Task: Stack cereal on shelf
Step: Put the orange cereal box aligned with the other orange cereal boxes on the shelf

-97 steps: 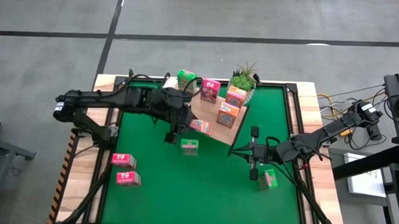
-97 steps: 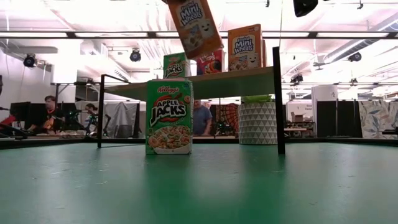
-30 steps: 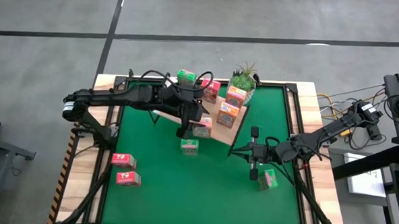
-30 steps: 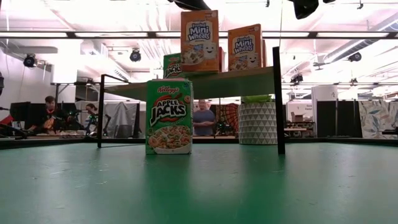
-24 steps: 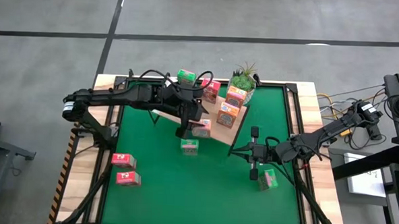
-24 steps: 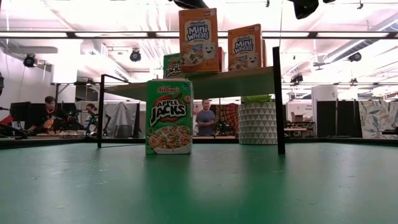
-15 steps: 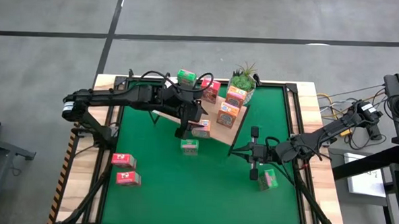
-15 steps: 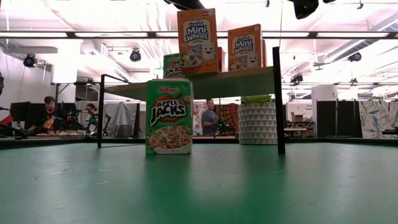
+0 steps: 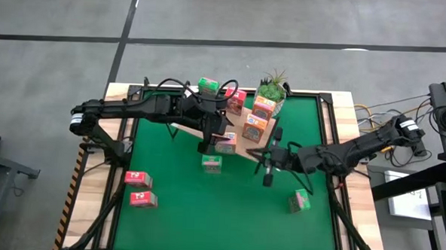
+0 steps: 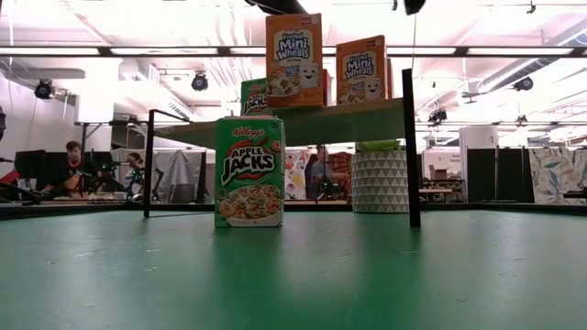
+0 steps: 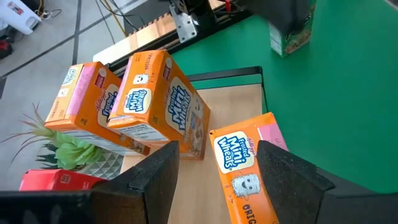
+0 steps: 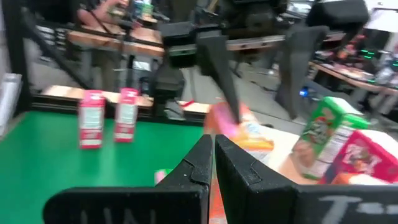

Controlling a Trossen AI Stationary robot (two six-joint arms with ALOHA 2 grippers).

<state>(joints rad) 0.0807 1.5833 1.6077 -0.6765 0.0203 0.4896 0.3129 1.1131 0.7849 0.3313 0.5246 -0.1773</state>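
My left gripper (image 9: 216, 140) reaches over the light-wood shelf (image 9: 244, 150), its fingers (image 11: 155, 171) on either side of an orange cereal box (image 11: 239, 165) that stands upright at the shelf's near left part (image 10: 293, 55). Two more orange boxes (image 9: 255, 128), a pink-red one (image 9: 235, 101) and a green one (image 9: 207, 85) also stand on the shelf. A green Apple Jacks box (image 10: 249, 171) stands on the mat in front of it. My right gripper (image 9: 256, 154) hovers shut, holding nothing, just right of the shelf's near corner. My left gripper has the orange box between its two fingers, one at each broad face. It comes slanting down from the table's left. The box stands upright with its base at the shelf board (image 10: 303, 112). Whether both pads press on it, I cannot tell.
A potted plant (image 9: 272, 88) stands at the shelf's far right. Two pink-red boxes (image 9: 138, 179) (image 9: 143, 200) stand at the mat's near left and a green box (image 9: 300, 200) at the near right. The shelf's black posts (image 10: 413, 147) rise from the mat.
My right gripper has gone up and toward the table's left and far edge, nearer the shelf's near corner, staying shut and leaving the green box behind. The orange box in my left gripper leaned slightly to one side and now stands upright again.
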